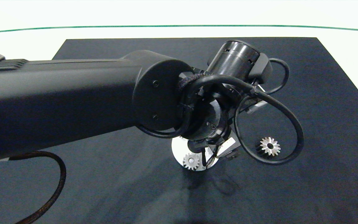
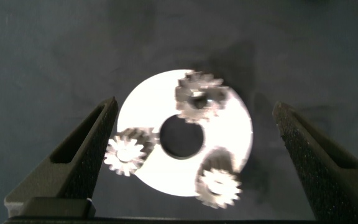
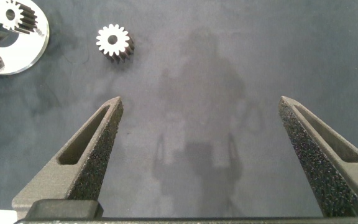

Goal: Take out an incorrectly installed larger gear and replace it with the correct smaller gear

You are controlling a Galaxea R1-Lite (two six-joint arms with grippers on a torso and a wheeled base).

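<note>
The larger gear (image 1: 270, 146), with its pointed star-like teeth, lies flat on the dark mat (image 1: 322, 93) covering the bench, just beside the round silver plate (image 2: 229, 134) and clear of it. Three small blunt-toothed gears sit on the plate around its centre hole; which one is the smaller gear cannot be told. The left gripper (image 2: 191, 162) hangs directly above the plate, fingers spread wide and holding nothing. The right gripper (image 3: 201, 162) hovers over bare mat, fingers wide apart and empty too.

No readable text, label, brand, number or sign anywhere, neither on the arms, the gears, the round plate nor the dark mat.
</note>
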